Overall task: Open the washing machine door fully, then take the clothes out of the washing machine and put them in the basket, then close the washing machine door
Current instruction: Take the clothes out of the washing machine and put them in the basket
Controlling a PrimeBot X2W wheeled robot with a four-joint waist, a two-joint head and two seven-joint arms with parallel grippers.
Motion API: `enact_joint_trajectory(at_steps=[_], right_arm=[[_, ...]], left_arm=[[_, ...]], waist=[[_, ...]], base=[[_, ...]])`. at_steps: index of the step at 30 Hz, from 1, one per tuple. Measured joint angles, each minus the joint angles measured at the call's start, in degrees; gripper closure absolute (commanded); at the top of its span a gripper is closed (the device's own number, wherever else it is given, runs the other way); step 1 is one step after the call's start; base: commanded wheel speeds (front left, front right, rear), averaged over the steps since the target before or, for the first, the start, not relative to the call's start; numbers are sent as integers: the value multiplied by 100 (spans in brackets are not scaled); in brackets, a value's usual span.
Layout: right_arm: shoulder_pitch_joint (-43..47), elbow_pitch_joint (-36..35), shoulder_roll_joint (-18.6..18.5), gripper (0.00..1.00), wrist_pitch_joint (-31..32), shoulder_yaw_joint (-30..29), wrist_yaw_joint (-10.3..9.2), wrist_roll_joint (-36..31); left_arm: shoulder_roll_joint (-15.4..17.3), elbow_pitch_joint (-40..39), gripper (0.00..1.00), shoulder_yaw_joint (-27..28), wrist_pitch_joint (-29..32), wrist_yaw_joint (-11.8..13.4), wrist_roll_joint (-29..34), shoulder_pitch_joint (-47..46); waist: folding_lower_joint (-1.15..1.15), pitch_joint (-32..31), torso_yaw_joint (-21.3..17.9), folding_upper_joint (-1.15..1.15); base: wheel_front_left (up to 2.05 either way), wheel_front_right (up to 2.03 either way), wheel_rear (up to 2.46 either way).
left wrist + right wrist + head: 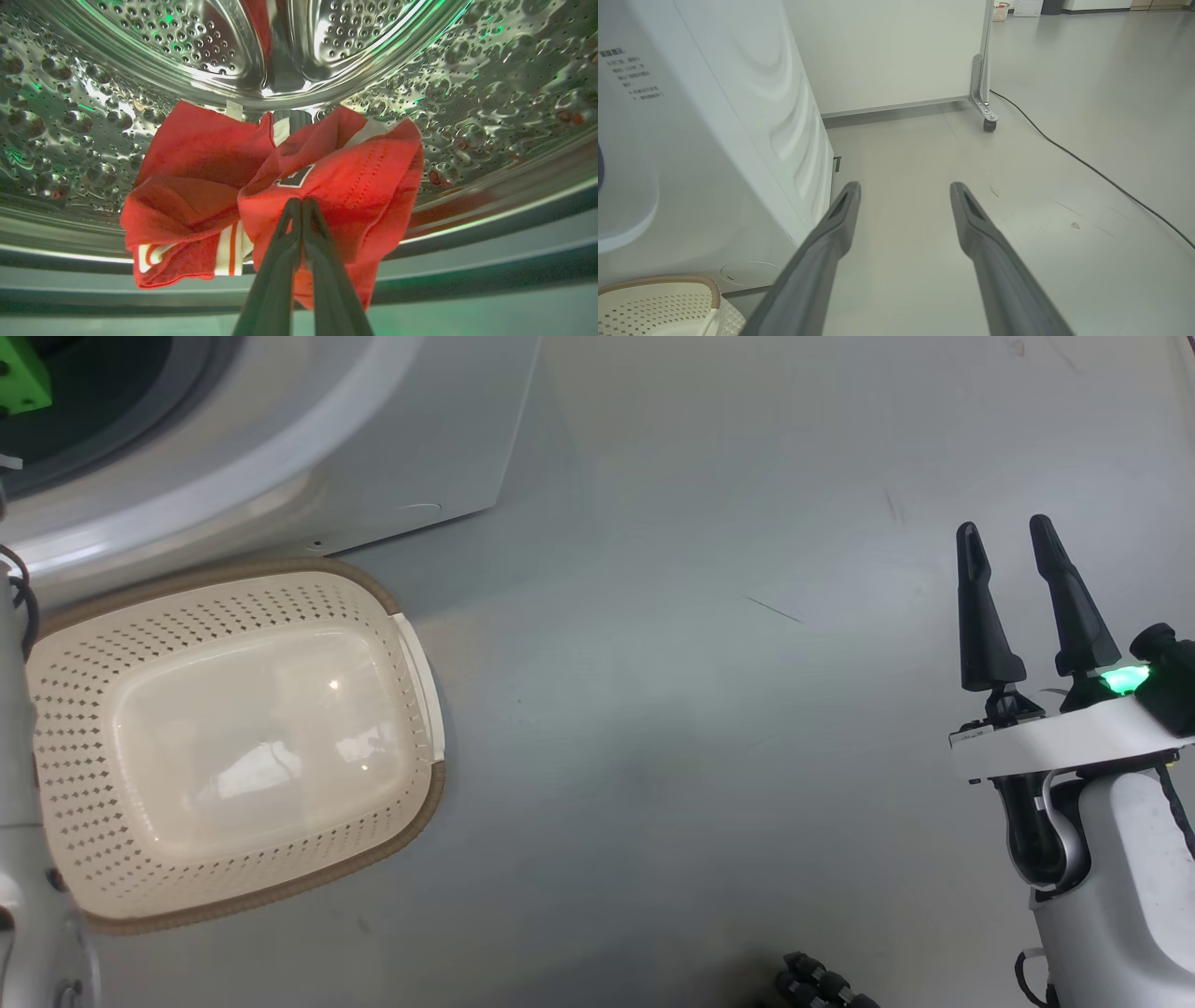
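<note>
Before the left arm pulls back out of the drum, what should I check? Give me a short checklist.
1. Left gripper shut on the clothes: ok, fingers pinched together in the red fabric.
2. Whole bundle caught: cannot tell; one fold sags beside the fingers.
3. Clothes free of the drum: cannot tell.
4. Basket empty, on the floor by the washing machine: ok.
5. Right gripper open, away from the basket: ok.

Left gripper point(301, 204) tight on clothes point(201, 186) inside washing machine point(490, 93)
</note>
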Motion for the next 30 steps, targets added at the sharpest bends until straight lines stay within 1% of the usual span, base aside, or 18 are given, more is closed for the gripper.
enact_joint_trajectory(at_steps=[4,9,14,15,20,30], right_arm=[[2,-1,-45,0,0,-5,0,-48],[15,-13,-107,0,0,-71,0,-80],[65,-23,-154,0,0,-80,0,-157],[125,-24,-170,0,0,-81,0,-166],[298,-12,-247,0,0,-85,0,-247],[676,8,-258,0,0,-94,0,-386]], left_arm=[[-47,-158,100,26,-400,0,-24,209],[-308,-377,100,14,-925,-1,-75,536],[-452,-542,100,-9,-1441,-3,-85,923],[-516,-576,100,-12,-1644,-5,-92,1114],[-715,-748,100,-24,-2153,-9,-125,1517],[-862,-1259,100,-112,-3051,-63,-168,2271]], waist=[[0,-76,104,0],[0,-200,245,0],[0,-357,399,0],[0,-433,456,0],[0,-653,602,0],[0,-1146,905,0]], base=[[0,0,0],[0,0,0],[0,0,0],[0,0,0],[0,0,0],[0,0,0]])
